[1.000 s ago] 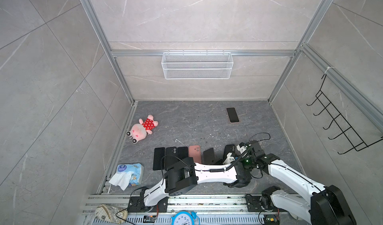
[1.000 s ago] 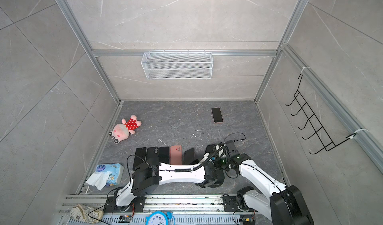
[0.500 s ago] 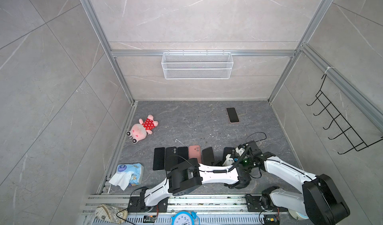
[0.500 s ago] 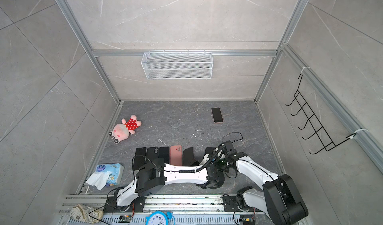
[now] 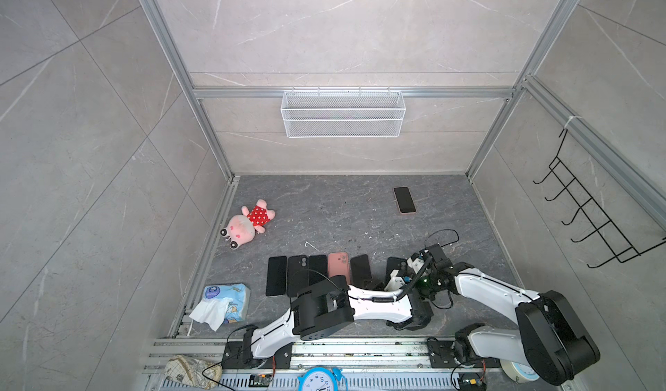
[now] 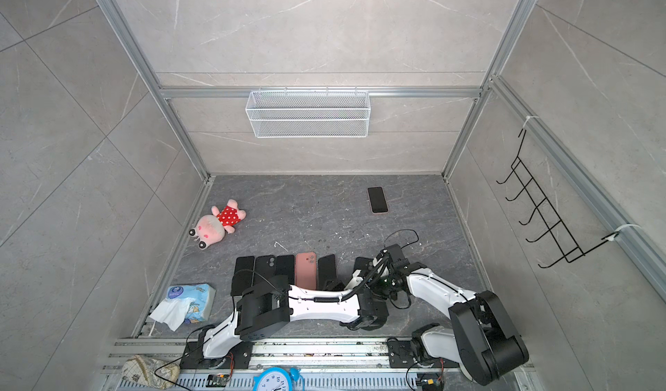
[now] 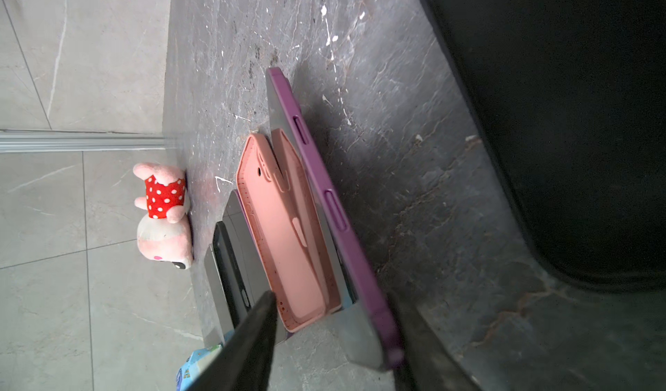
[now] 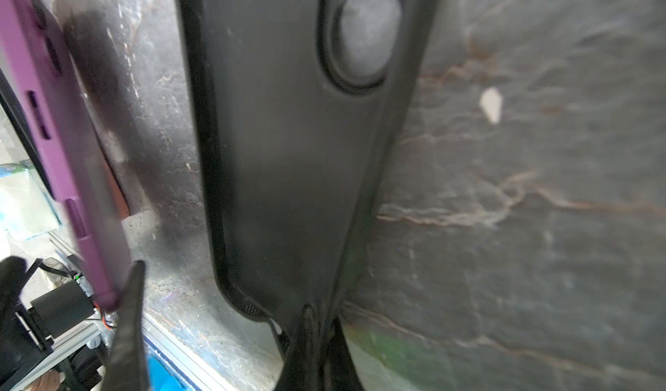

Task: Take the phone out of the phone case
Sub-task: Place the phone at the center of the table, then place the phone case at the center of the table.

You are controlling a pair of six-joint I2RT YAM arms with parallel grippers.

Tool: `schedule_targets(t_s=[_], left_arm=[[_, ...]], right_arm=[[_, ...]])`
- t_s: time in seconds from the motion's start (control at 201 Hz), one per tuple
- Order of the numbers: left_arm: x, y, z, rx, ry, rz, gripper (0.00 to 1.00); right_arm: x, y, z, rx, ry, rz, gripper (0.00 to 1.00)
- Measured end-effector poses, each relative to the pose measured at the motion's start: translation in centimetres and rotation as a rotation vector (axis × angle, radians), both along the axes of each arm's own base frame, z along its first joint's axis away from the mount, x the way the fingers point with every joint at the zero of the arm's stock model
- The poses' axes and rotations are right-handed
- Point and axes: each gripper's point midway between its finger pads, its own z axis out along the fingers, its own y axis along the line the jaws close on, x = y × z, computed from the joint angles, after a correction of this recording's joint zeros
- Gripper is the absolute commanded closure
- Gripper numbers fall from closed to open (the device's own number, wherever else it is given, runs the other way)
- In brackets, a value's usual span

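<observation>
1. Phone, the purple-edged one, lies at the right-arm end of the row of handsets and cases near the front of the surface. It is just beside the pink case. Whether the purple is its own rim or a second cover, I cannot tell.
2. Its long axis runs front to back, straight away from the left claw. That claw's fingers stand apart on either side of the phone's near short end, with a gap showing on the pink-case side.
3. The right claw is pinched together on the bottom edge of the black case. The case looks empty, since grey shows through its camera hole. Phone and case are near each other but apart.
4. My guess is that the separating is done. The left arm, the nearer one, need only back off along that axis without dragging the phone.
5. Round about are the grey stone surface, tiled walls, a plush pig, a tissue pack, a wire basket and a hook rack.
</observation>
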Motion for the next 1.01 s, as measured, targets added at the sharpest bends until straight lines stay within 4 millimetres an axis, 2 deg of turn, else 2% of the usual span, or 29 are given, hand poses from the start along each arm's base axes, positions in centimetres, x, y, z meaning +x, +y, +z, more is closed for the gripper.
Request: schedule_targets(t_s=[0.304,0.543,0.737,1.006], left_arm=[[0.0,0.8,-0.3,-0.028,-0.013,0.012,0.25],[-0.5,1.5,0.3,-0.074,-0.01,0.003,0.17],[-0.2,1.4,0.5,-0.129,-0.013,0.005,0.17],[1.6,0.9,0.2,-0.169,-0.017,0.026,0.17]], right_arm=[[0.1,0.8,0.2,0.031,-0.003,0.036,1.0],[1.4,1.8,1.1,0.069,-0.043,0.066,1.0],[1.7,2.0,0.8,0.069,-0.037,0.07,1.0],[2.0,2.1,0.7,0.068,-0.036,0.073,1.0]])
